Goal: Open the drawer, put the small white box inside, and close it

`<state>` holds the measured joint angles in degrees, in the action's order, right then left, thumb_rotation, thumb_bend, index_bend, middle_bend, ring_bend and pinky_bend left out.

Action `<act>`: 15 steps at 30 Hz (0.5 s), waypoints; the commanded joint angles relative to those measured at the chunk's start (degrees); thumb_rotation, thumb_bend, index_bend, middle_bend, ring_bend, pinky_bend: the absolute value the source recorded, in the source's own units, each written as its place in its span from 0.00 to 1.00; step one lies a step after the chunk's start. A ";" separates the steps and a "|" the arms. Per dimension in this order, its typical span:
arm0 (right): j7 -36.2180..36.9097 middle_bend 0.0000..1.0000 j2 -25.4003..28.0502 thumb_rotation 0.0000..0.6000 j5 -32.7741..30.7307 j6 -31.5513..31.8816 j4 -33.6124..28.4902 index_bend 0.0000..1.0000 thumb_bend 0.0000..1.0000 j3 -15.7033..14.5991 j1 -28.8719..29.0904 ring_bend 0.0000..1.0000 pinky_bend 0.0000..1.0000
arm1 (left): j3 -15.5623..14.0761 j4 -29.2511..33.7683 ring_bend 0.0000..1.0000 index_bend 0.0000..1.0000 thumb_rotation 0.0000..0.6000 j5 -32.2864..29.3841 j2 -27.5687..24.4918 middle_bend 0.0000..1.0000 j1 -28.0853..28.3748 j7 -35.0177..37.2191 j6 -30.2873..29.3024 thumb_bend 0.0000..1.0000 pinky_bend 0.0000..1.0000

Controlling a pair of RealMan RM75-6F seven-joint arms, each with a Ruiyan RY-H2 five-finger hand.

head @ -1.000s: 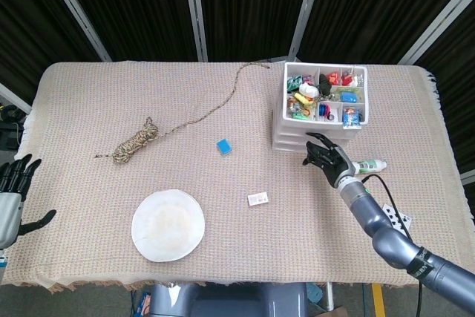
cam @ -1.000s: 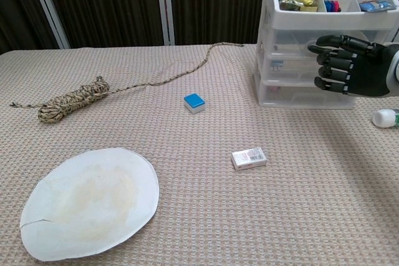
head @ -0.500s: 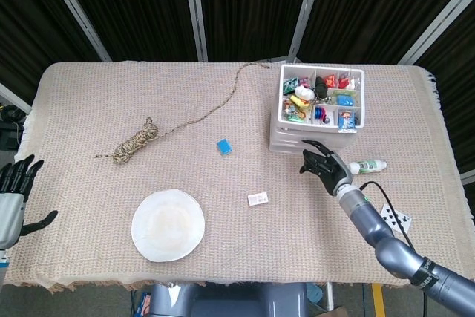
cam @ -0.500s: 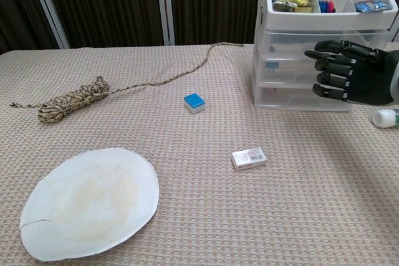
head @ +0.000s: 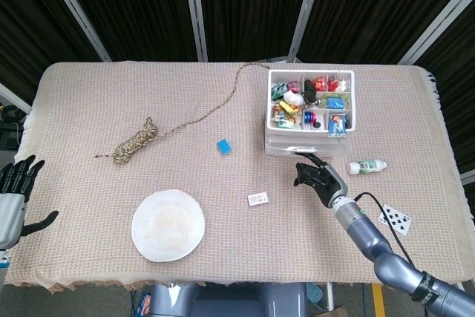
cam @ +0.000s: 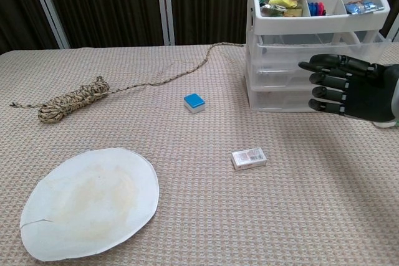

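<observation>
One small white box (cam: 249,157) lies left-below right hand (cam: 349,86) fingers (cam: 321,79).

Robot lab test station

A bench (head: 89,102) under beige woven cloth stands before black curtains (head: 245,5) on metal framing, strewn with unrelated props: coiled rope (head: 137,140), paper plate (head: 168,225), playing card (head: 393,218).
</observation>
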<state>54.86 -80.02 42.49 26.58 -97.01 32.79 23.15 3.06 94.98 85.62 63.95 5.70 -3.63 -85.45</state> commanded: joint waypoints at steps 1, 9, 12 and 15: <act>-0.12 0.70 0.08 1.00 -0.03 0.03 0.14 0.34 0.30 -0.23 -0.20 0.69 0.59 | 0.02 -0.02 0.00 0.06 1.00 -0.02 -0.01 0.00 0.00 0.04 -0.02 0.21 0.00; -0.37 0.67 0.87 1.00 0.28 1.33 -0.41 0.28 0.30 -0.05 -1.34 0.66 0.58 | -0.12 0.01 0.00 0.06 1.00 0.20 0.12 0.00 0.09 -0.20 0.10 0.21 0.00; -0.22 0.67 1.34 1.00 0.69 1.42 -0.91 0.25 0.30 0.43 -1.77 0.66 0.58 | -0.16 0.04 0.00 0.06 1.00 0.20 0.16 0.00 0.09 -0.31 0.13 0.21 0.00; 0.19 0.67 1.94 1.00 1.30 1.50 -1.68 0.22 0.30 1.03 -2.56 0.66 0.58 | -0.20 0.05 0.00 0.06 1.00 0.21 0.20 0.00 0.11 -0.45 0.18 0.21 0.00</act>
<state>54.93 -78.30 43.53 28.01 -98.46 33.62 20.85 2.86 95.03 85.83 64.14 5.81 -4.08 -85.27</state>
